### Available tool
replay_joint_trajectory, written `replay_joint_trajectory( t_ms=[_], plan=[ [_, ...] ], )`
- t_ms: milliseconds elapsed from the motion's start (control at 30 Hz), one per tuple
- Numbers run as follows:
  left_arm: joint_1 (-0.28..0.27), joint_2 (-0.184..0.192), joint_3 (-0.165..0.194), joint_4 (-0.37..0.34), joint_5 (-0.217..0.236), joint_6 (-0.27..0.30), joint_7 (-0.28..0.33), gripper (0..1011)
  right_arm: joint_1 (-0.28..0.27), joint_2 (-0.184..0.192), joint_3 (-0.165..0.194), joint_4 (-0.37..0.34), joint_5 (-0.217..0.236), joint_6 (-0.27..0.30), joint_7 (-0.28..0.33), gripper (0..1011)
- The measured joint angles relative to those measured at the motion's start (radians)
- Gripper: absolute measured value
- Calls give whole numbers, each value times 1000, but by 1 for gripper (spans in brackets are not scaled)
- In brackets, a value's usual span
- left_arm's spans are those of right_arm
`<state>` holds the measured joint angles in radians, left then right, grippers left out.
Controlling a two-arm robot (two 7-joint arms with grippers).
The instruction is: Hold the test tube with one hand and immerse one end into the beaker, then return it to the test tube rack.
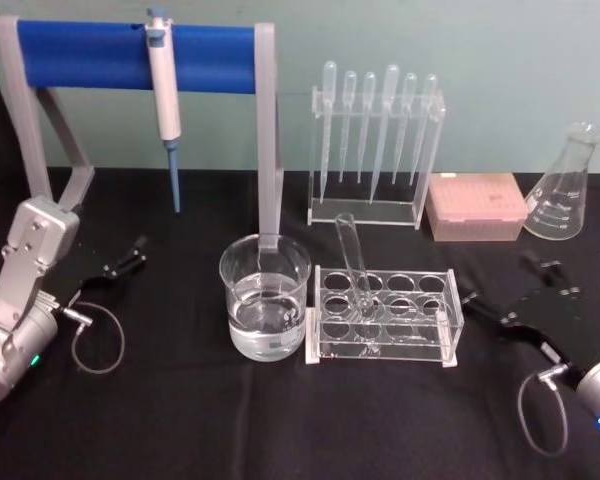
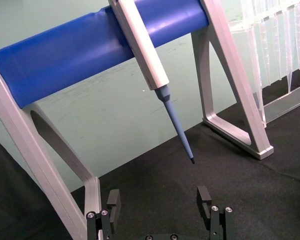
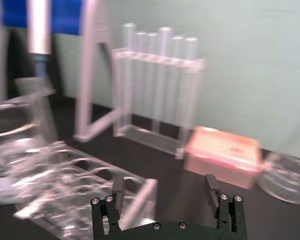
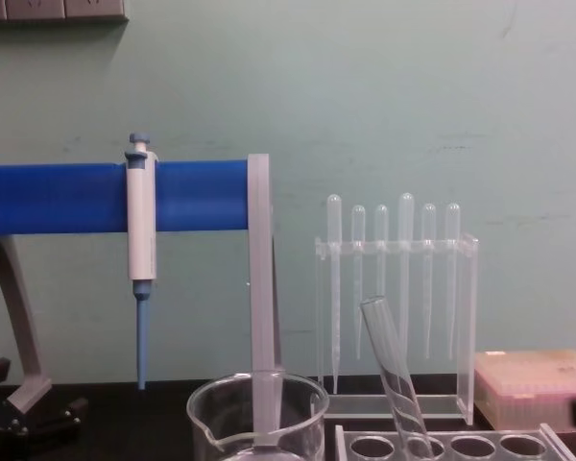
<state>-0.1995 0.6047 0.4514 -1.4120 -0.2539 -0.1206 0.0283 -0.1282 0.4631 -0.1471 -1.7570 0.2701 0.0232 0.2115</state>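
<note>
Glass tube: leans in the rack, top tipped left and far.
Beaker: just left of the rack.
Right hand: wide, empty, nearer.
Left hand: wide, empty, farther.

A lab; pipettes racked, flask, beaker on black bench.

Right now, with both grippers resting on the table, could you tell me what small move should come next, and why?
Probably the right gripper should lift and reach left toward the test tube. Its jaws stand open, it lies just right of the rack, and the tube leans there ungrasped, with the beaker of liquid just left of the rack. The left gripper lies farther off, near the pipette stand.
</note>
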Motion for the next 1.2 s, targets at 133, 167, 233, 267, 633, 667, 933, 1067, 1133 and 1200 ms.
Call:
replay_joint_trajectory(
  t_ms=[133,167,233,267,633,667,933,1067,1133,1200],
  plan=[
    [0,0,0,0,0,0,0,1000,-16,-48,27,54,-62,-103,-81,1000],
    [0,0,0,0,0,0,0,1000,-16,-57,28,66,-75,-122,-95,1002],
    [0,0,0,0,0,0,0,1000,-12,-84,30,105,-113,-178,-133,1002],
    [0,0,0,0,0,0,0,1000,-10,-93,31,120,-121,-195,-143,1002],
    [0,0,0,0,0,0,0,1000,10,-143,33,206,-158,-255,-171,1002],
    [0,0,0,0,0,0,0,1000,10,-142,33,205,-158,-255,-171,1002],
    [0,0,0,0,0,0,0,1000,9,-139,32,201,-157,-254,-170,1002],
    [0,0,0,0,0,0,0,1000,9,-138,32,200,-156,-253,-169,1002],
    [0,0,0,0,0,0,0,1000,9,-138,32,199,-155,-253,-169,1002],
    [0,0,0,0,0,0,0,1000,9,-138,31,199,-155,-253,-169,1002]
  ],
)
